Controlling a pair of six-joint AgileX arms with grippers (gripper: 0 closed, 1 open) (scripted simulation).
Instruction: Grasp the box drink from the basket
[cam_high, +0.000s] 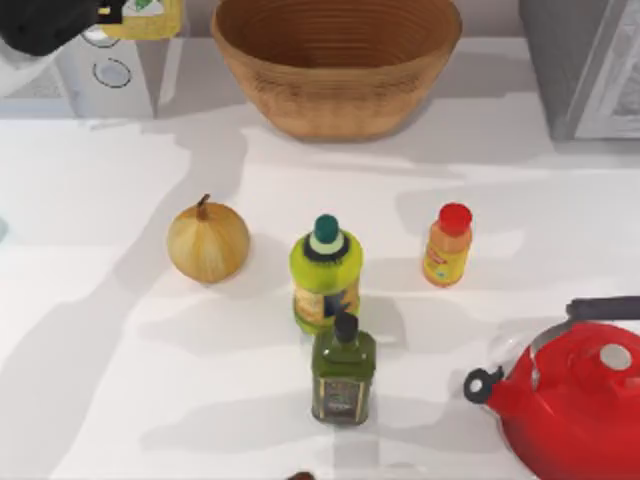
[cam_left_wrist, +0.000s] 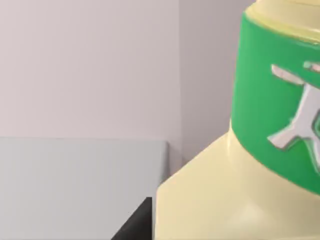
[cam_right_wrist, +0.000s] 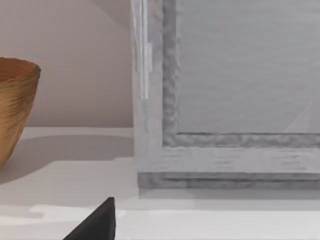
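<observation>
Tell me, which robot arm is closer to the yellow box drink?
Left. Its tool is right at the box drink, at the top view's upper left beside the basket. The right arm faces the grey cabinet, far off.

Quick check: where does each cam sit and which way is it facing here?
Top view: above the table, looking down on the basket; left gripper holds the box drink at the far left corner.
Left wrist view: on the left arm, pressed close to the box drink.
Right wrist view: on the right arm, facing a grey panel; a dark fingertip shows.
Shared: top and right wrist views both show the basket.
</observation>
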